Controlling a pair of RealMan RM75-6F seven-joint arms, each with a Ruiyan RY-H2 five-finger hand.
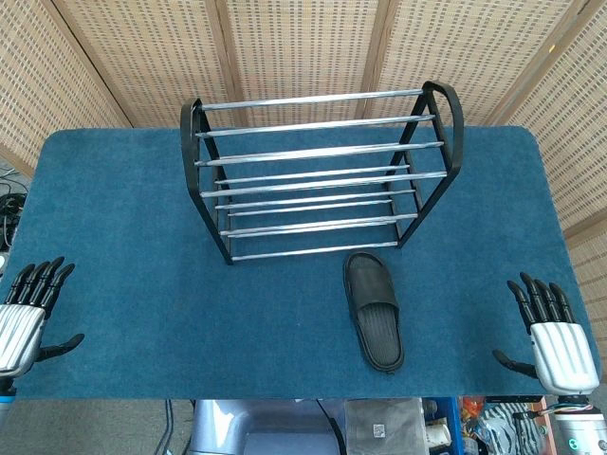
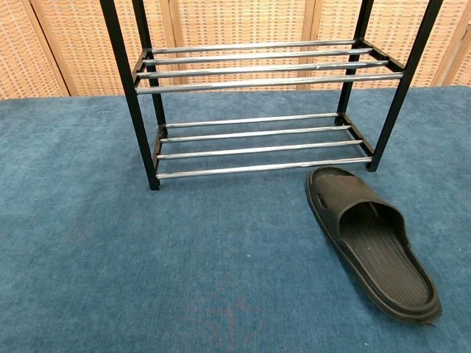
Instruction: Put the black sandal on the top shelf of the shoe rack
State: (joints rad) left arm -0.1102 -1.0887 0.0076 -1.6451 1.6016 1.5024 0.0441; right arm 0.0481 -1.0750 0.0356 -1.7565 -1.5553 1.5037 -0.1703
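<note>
The black sandal [image 1: 374, 308] [image 2: 371, 240] lies flat on the blue table cover, toe toward the shoe rack [image 1: 321, 171] [image 2: 257, 110], just in front of the rack's right front leg. The rack has a black frame and chrome rails; its top shelf [image 1: 318, 125] holds nothing. My left hand [image 1: 28, 318] hovers over the table's front left corner, fingers spread and empty. At the front right corner, right of the sandal and well apart from it, my right hand [image 1: 553, 336] is likewise spread and empty. Neither hand shows in the chest view.
The blue table cover [image 1: 142, 246] spans the whole tabletop. Woven screens [image 1: 303, 38] stand behind the table. Wires and boxes lie on the floor below the table's front edge [image 1: 379, 427].
</note>
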